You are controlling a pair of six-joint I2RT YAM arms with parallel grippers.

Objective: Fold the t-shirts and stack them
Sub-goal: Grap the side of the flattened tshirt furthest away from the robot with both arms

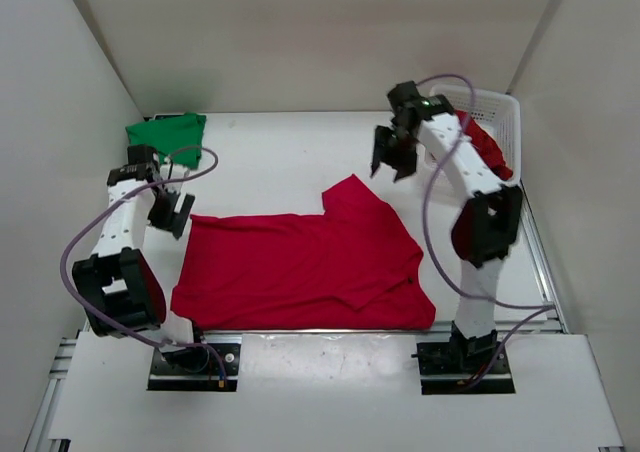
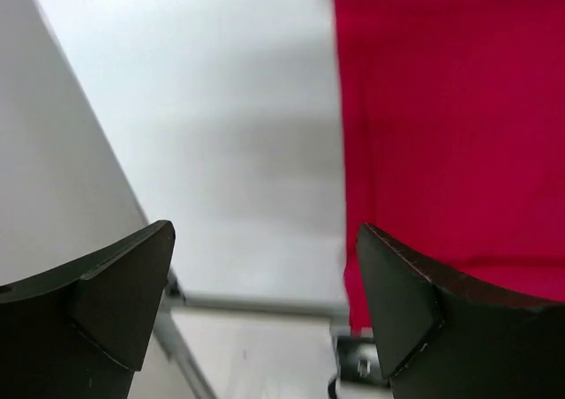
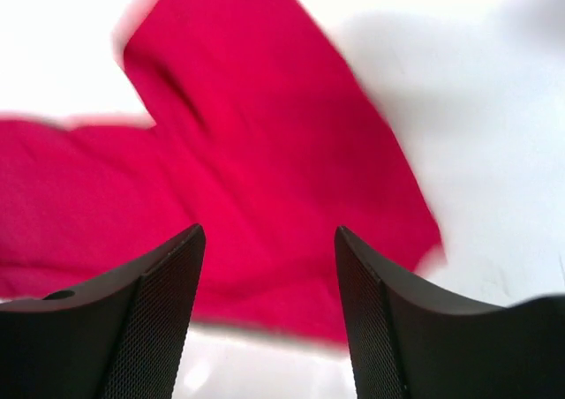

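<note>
Across the near half of the table (image 1: 270,162): red t-shirt (image 1: 300,267) spread flat, long axis left-right, one sleeve poking toward the far edge. Left gripper (image 1: 172,212) jaws wide apart, empty, just beside the shirt's left edge. Right gripper (image 1: 393,157) jaws apart, empty, above the far sleeve. Green t-shirt (image 1: 167,129) folded at far-left corner; second red t-shirt (image 1: 487,144) in basket (image 1: 495,107), far-right corner. Likely next: pinch each end, fold across. Left claw nearer the cloth.

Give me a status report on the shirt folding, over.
Left gripper open, empty. Right gripper open, empty. Red t-shirt spread on table between the arms. Nothing lying on it.
</note>
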